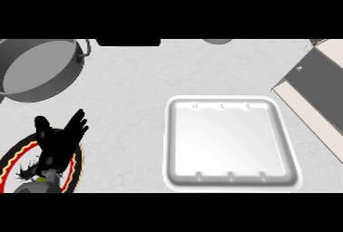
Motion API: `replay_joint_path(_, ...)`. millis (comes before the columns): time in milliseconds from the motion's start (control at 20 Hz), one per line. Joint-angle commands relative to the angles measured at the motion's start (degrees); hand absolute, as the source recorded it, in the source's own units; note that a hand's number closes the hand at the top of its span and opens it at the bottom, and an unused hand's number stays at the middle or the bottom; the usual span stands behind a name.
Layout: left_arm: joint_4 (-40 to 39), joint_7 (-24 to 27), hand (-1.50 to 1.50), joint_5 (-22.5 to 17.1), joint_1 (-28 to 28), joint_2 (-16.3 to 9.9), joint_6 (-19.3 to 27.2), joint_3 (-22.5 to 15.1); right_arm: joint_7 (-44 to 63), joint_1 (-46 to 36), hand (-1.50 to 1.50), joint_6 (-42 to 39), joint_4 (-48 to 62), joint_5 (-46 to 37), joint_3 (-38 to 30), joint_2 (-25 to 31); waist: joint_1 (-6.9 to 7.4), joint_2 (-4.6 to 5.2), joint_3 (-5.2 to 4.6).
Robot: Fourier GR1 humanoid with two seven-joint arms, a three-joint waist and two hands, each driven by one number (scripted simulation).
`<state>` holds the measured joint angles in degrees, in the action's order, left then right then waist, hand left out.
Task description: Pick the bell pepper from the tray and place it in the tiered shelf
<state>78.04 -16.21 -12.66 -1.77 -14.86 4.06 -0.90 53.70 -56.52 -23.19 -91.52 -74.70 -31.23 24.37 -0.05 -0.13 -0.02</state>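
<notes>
The white tray (227, 140) lies right of centre on the counter, and nothing shows inside it. No bell pepper can be seen anywhere in the head view. The tiered shelf (315, 86) runs slantwise along the right edge, with dark and cream boards. My left hand (57, 142) shows at the lower left, open, fingers straight and pointing up, holding nothing. It sits well left of the tray. My right hand does not show.
A large grey pot (40, 68) with side handles stands at the upper left. A dark plate with a red and yellow rim (13, 158) lies under my left hand. A black block (129, 42) and a grey round thing (218, 41) sit at the far edge.
</notes>
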Motion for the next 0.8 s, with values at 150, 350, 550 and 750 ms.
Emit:
replay_joint_path(150,-0.6,-1.2,0.00,0.3,-1.2,0.2,-0.9,1.1,-0.7,3.0,1.50,-2.2,3.6,4.4,-2.1,5.2,-0.05,0.08,0.01)
replay_joint_path(350,0.3,1.3,0.00,0.9,1.2,1.3,-1.4,0.7,-5.5,6.1,1.50,7.7,13.1,4.2,-2.9,7.8,0.47,0.21,0.03)
replay_joint_path(550,-2.7,1.4,0.00,2.0,-1.5,1.9,-1.2,1.2,-6.2,5.1,1.50,12.4,19.4,4.2,-1.7,10.4,0.53,0.30,0.02)
replay_joint_path(750,1.3,-1.8,0.00,2.0,-0.7,1.8,-0.8,1.5,-8.3,6.2,1.50,14.1,20.2,7.4,-1.5,12.5,0.55,0.18,0.03)
